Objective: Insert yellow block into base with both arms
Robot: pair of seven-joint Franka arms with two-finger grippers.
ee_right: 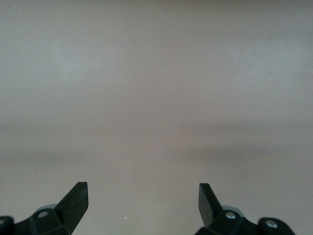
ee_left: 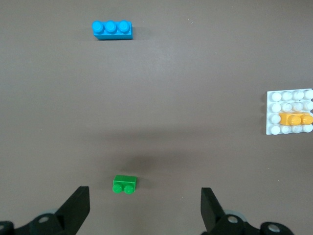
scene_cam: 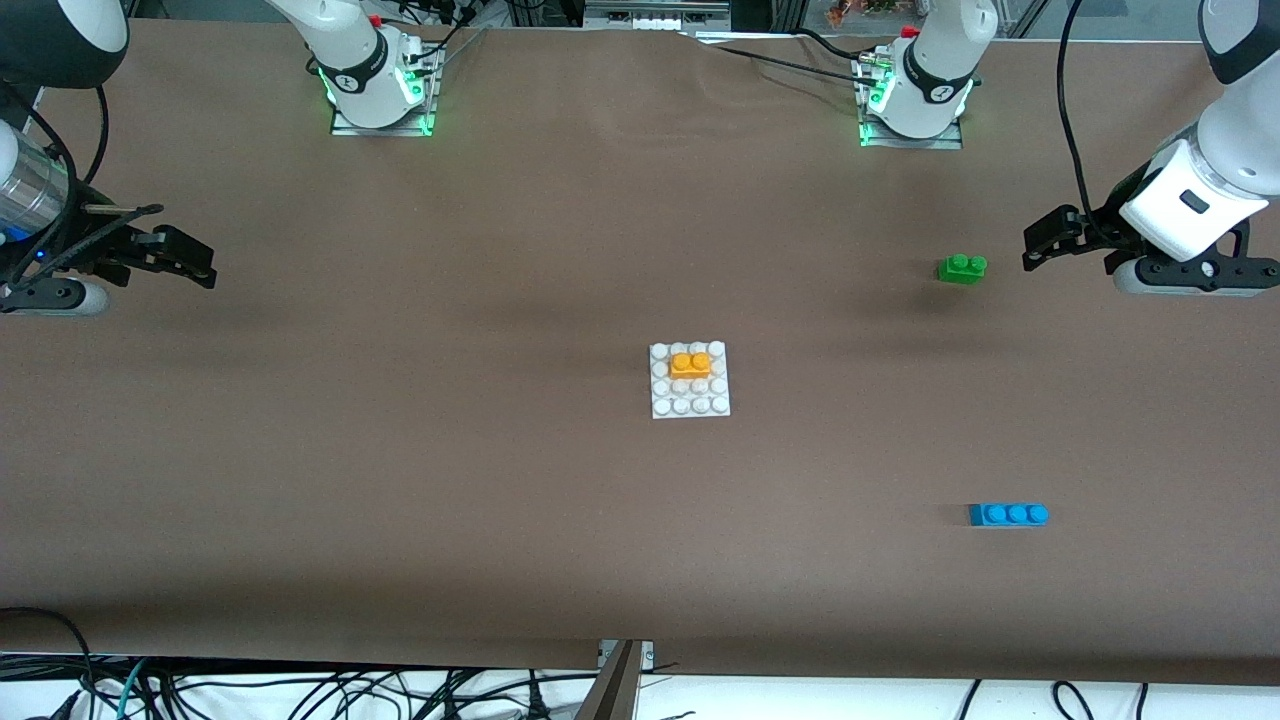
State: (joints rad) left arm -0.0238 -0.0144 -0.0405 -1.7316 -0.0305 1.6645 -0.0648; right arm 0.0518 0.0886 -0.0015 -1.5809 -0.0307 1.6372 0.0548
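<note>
Front view: yellow block [scene_cam: 697,364] sits on the base [scene_cam: 689,403], well apart from my released left gripper [scene_cam: 1032,247] and released right gripper [scene_cam: 205,268]. It looks pressed home; it should stay put.

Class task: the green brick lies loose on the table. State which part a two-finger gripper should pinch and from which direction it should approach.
Pinch the green brick across its two long flat sides, coming straight down from above. It sits upright, studs up, alone on the table, so both sides are free; the open left gripper hovers nearest.
</note>
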